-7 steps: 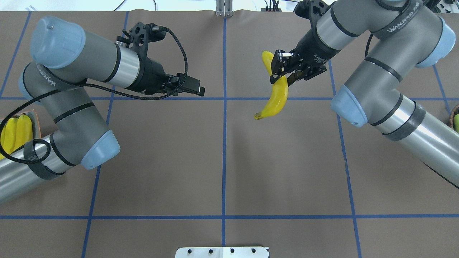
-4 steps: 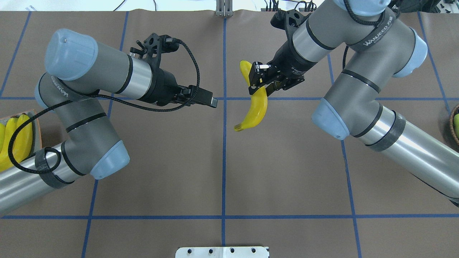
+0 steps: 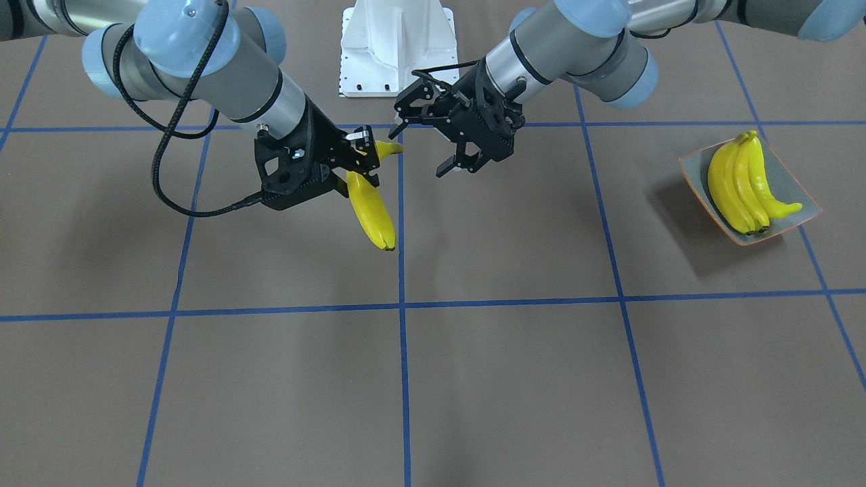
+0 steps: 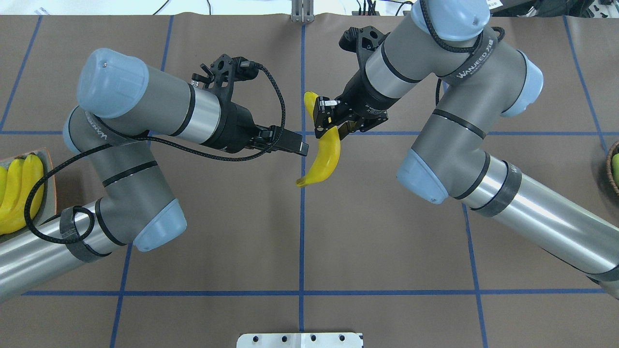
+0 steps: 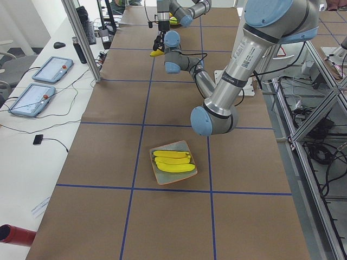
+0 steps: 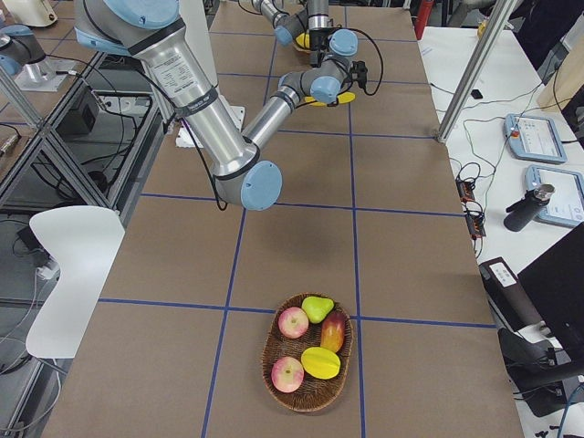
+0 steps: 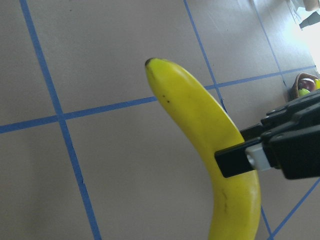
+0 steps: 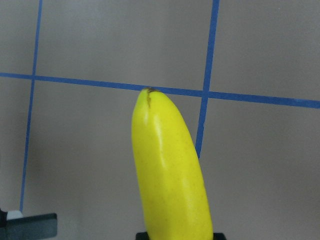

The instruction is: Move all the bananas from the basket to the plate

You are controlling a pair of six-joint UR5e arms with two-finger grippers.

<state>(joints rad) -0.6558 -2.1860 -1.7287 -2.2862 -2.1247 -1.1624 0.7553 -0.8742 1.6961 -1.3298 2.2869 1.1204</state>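
Note:
One yellow banana (image 4: 325,157) hangs above the middle of the table with my right gripper (image 4: 329,126) shut on its upper half. It shows too as the banana (image 3: 371,206), the banana (image 7: 200,125) and the banana (image 8: 170,180). My left gripper (image 4: 300,145) is open just left of it, not touching; from the front, the left gripper (image 3: 419,145) has its fingers spread beside the right gripper (image 3: 358,162). Three bananas (image 3: 741,182) lie on the grey-green plate (image 3: 788,176) on my left. The basket (image 6: 274,388) on my far right holds apples, a pear and other fruit.
Brown table cover with blue tape grid lines. The plate (image 4: 51,179) lies under my left arm's elbow at the overhead view's left edge, and the basket (image 4: 610,169) peeks in at its right edge. A white mount (image 3: 398,51) stands at the robot's base.
The right arm has carried the banana leftward to the table's centre line. The left gripper has moved right, closing up on the banana.

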